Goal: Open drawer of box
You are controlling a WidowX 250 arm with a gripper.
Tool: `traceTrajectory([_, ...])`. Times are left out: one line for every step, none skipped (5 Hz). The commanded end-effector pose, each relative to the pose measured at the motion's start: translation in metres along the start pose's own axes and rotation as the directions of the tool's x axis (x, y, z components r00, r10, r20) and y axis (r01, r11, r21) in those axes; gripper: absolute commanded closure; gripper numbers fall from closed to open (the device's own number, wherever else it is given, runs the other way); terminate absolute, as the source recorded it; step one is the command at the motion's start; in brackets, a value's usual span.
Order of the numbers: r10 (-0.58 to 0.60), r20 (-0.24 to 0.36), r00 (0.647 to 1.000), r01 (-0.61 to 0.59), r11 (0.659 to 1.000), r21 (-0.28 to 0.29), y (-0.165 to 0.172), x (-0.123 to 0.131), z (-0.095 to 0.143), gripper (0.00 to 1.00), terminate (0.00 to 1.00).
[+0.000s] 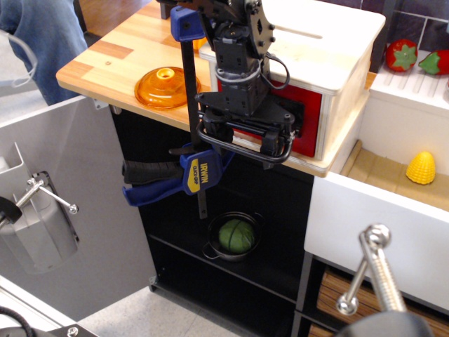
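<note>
The black end effector [242,137] hangs right at the front of the box [319,49], its fingers spread wide to either side of the black loop handle [242,146]; whether they actually grip it cannot be told. Behind it sits the red drawer [309,119] front. The box stands on the wooden worktop [119,60], with an orange lid [163,88] to its left.

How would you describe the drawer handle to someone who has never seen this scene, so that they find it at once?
Find the pale cream wooden box on the wooden countertop. Its red drawer faces forward, and the large black loop handle juts out from it, with the black gripper at the loop. The blue bar clamp beside it is straight, not looped.
</note>
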State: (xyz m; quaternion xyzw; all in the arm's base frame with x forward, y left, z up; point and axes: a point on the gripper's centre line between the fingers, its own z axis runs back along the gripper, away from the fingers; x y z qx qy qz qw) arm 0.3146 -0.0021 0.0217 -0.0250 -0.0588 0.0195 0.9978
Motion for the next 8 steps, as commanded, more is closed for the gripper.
traceTrajectory([-0.036,-0.022,0.999,0.035,0.999,-0.021,-0.002,-0.034,0.025,0.0,0.0])
traceTrajectory([-0.069,-0.014,0.998,0.069,0.997,-0.018,0.001,-0.057,0.023,0.0,0.0])
traceTrajectory([-0.094,-0.022,0.995,0.094,0.995,-0.017,0.003,-0.086,0.025,0.0,0.0])
traceTrajectory([-0.136,-0.046,0.99,0.135,0.991,-0.023,0.008,-0.112,0.028,0.0,0.0])
traceTrajectory([-0.136,-0.053,0.989,0.134,0.99,-0.035,0.01,-0.124,0.03,0.0,0.0])
traceTrajectory([-0.093,-0.068,0.993,0.09,0.995,-0.052,0.008,-0.112,0.044,0.0,0.0])
traceTrajectory([-0.014,-0.103,0.995,0.014,1.0,-0.01,0.0,-0.097,0.075,0.0,0.0])
traceTrajectory([-0.014,-0.103,0.995,0.014,1.0,-0.01,0.0,-0.097,0.075,0.0,1.0])
